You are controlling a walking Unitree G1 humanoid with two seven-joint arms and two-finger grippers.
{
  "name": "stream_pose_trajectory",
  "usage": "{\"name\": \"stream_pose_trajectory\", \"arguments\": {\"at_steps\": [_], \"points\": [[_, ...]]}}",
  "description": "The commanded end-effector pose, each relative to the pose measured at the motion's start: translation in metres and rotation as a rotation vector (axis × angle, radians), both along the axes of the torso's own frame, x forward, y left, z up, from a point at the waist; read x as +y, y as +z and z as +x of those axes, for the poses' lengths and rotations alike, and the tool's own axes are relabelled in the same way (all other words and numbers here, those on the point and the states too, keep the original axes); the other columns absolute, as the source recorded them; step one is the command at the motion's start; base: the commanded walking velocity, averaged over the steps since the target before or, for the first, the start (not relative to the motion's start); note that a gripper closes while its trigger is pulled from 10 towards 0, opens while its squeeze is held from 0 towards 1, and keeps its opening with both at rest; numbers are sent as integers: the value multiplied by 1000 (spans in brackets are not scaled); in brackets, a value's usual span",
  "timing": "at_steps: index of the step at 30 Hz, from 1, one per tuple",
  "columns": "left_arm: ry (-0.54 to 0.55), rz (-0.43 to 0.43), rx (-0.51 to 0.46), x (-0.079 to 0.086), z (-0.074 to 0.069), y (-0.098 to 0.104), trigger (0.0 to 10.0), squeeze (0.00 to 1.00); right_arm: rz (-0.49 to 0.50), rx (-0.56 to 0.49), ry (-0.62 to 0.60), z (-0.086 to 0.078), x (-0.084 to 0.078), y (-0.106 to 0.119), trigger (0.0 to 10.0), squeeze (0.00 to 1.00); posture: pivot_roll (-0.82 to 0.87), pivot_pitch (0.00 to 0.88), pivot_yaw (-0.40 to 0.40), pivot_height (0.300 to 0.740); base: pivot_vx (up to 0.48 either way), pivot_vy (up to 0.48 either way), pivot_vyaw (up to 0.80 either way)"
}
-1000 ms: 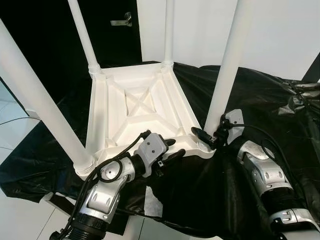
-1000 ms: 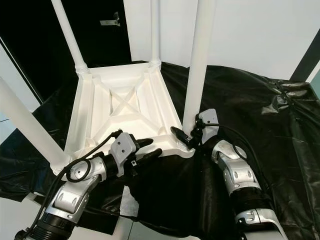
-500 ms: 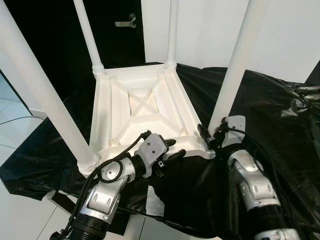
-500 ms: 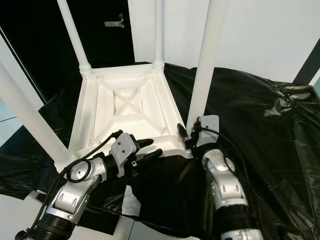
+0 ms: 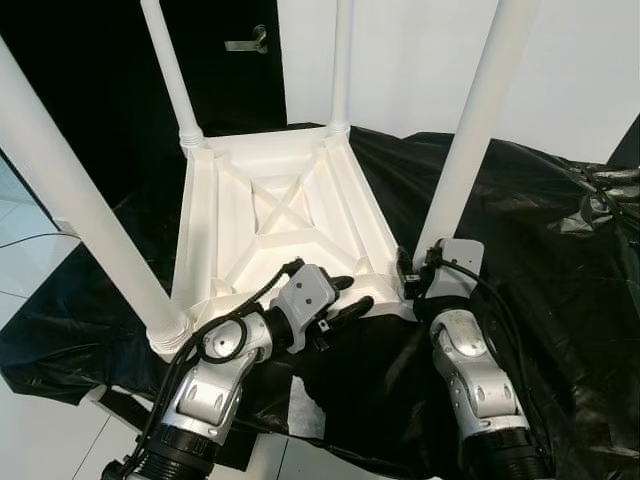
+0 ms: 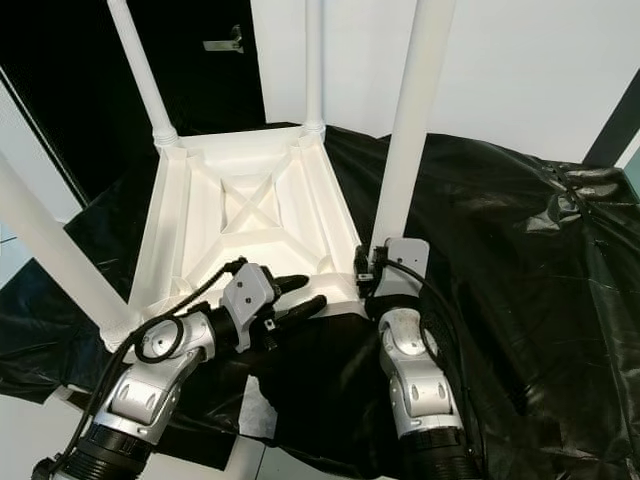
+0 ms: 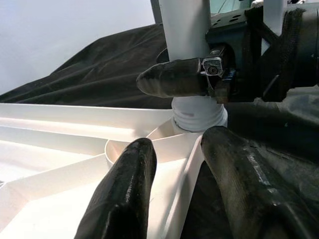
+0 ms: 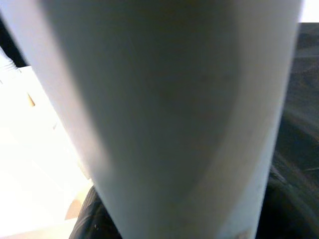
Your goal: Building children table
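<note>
A white children's table (image 5: 270,215) lies upside down on a black sheet, its legs pointing up. My left gripper (image 5: 348,295) is at the near rim, open. In the left wrist view its fingers (image 7: 124,199) straddle that rim, one inside the frame and one outside. My right gripper (image 5: 410,275) is at the foot of the near right leg (image 5: 470,150), shut on it just above the ribbed collar (image 7: 199,112). One of its fingers (image 7: 169,78) lies across the leg. The leg (image 8: 169,109) looms very close in the right wrist view.
The black plastic sheet (image 5: 540,220) covers the support and hangs in folds to the right. Three more legs stand up: near left (image 5: 80,210), far left (image 5: 168,70) and far right (image 5: 342,60). A dark door with a handle (image 5: 245,43) is behind.
My right forearm has swung in from the right to sit below its gripper, which stayed at the foot of the leg. The left arm has held still. The camera shifted slightly.
</note>
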State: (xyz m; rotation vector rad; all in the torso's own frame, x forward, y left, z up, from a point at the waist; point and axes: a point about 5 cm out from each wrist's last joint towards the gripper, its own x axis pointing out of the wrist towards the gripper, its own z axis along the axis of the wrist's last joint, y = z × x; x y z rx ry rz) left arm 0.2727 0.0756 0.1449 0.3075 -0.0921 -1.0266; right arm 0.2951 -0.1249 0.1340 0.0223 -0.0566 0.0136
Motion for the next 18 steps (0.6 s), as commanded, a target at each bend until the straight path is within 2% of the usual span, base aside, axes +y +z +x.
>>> {"name": "stream_pose_trajectory", "arguments": {"at_steps": [1,2,6,8,11,12,13,15,18], "points": [[38,1,-16,2,4,0,10000,0,-6,74,-26,-4,-3,-15,10000,0,-16,0,-9,740,0,0,0],[44,2,-21,4,4,1,10000,0,-15,58,-21,-4,-4,-12,10000,1000,-18,0,-10,740,0,0,0],[50,3,-26,5,5,1,10000,0,-14,36,-2,-5,-6,-9,10000,1000,-19,0,-11,740,0,0,0],[55,1,-21,4,4,1,10000,0,-13,-5,97,-8,-9,-3,10000,1000,-18,0,-10,740,0,0,0],[50,2,-8,4,3,1,10000,0,-16,-18,159,-11,-12,-2,10000,1000,-17,0,-10,740,0,0,0],[48,3,-4,4,2,1,10000,0,-14,-21,188,-12,-15,-1,10000,545,-16,0,-10,740,0,0,0],[47,3,-3,4,2,1,10000,0,-5,-16,211,-13,-18,-1,10000,0,-17,0,-10,740,0,0,0],[49,8,-12,4,2,1,10000,0,0,-7,248,-12,-23,-2,10000,0,-18,0,-9,740,0,0,0],[53,24,-11,3,1,1,10000,0,-67,3,380,-6,-33,-3,10000,0,-20,0,-5,740,0,0,0]]}}
